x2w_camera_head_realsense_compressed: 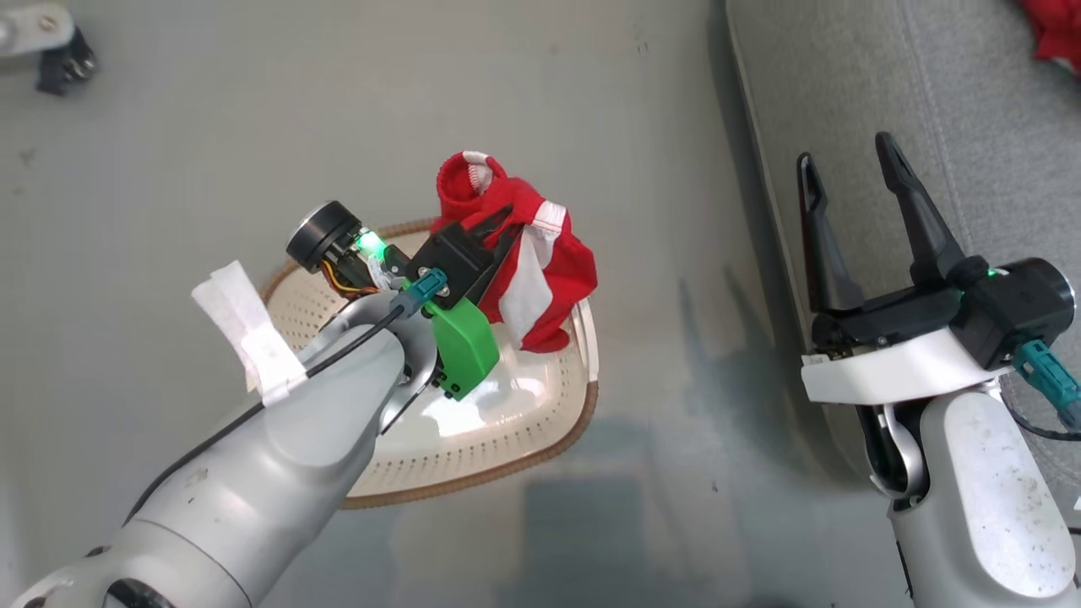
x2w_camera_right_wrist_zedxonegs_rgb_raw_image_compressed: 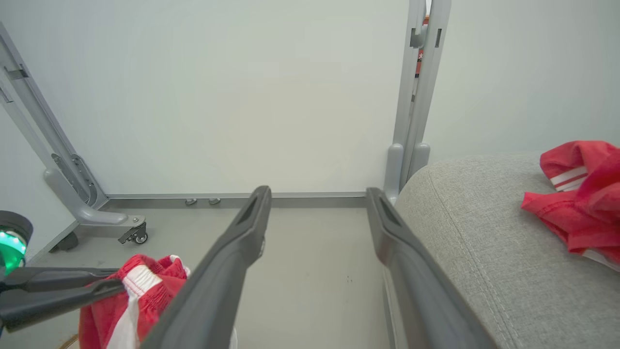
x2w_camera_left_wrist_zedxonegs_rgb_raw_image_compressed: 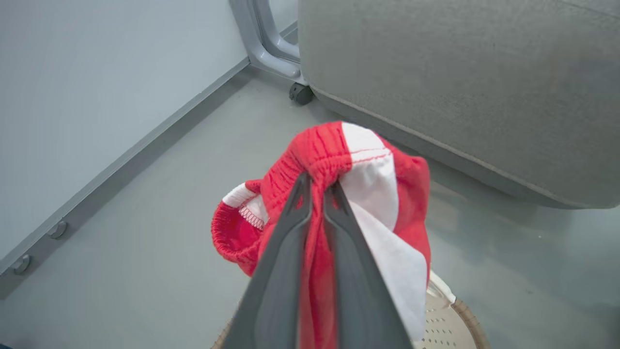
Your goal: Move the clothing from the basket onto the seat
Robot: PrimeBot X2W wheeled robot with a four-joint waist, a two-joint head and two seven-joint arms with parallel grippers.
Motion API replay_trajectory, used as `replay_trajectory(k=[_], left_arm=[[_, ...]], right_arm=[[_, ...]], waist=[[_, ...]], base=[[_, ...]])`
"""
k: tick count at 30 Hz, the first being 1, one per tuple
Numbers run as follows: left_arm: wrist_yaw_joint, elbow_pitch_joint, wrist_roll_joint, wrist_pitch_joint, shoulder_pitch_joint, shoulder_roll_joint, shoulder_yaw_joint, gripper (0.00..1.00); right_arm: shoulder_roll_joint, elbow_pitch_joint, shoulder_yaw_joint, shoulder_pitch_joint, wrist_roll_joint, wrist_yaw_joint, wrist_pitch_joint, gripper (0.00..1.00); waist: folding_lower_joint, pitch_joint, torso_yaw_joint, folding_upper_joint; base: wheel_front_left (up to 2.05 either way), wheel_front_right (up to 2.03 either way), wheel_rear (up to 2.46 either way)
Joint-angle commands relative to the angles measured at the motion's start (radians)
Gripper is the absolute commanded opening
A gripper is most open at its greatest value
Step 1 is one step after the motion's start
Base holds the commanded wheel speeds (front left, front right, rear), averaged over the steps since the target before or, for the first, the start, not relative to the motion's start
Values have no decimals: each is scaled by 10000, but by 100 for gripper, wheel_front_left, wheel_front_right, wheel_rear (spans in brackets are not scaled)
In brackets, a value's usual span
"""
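Since the shorts (x2w_camera_head_realsense_compressed: 540,270) are light, limp cloth, we grip them by the bunched elastic waistband, where the folds won't slip. Our left gripper (x2w_camera_head_realsense_compressed: 505,218) is clamped there, holding them just above the basket (x2w_camera_head_realsense_compressed: 473,498). They hang waistband up, long axis dropping toward the basket, one leg flopped aside. Our right gripper (x2w_camera_head_realsense_compressed: 843,150) stands wide and empty right of the basket, by the seat (x2w_camera_head_realsense_compressed: 954,101), where the other garment (x2w_camera_head_realsense_compressed: 1051,34) lies.

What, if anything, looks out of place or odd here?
A strip of white tape around the left arm's cable sticks out loose. Otherwise nothing: the red shorts hang bunched from the shut left gripper over the upright basket.
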Motion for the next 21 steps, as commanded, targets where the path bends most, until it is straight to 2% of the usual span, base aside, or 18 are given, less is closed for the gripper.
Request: replay_trajectory(k=[1,12,21], left_arm=[[87,-280,83,-29,253,76,236,0],[270,-2503,655,-19,1335,202,2075,0],[286,-3667,884,-19,1763,15,3135,0]], right_arm=[[-29,72,-10,232,73,-11,-40,100],[-26,345,-98,1016,192,-11,-40,100],[-26,475,-196,1605,366,-11,-40,100]], waist=[[0,-1005,392,67],[0,-2344,593,67],[0,-3176,694,67]], base=[[0,0,0],[0,0,0],[0,0,0]])
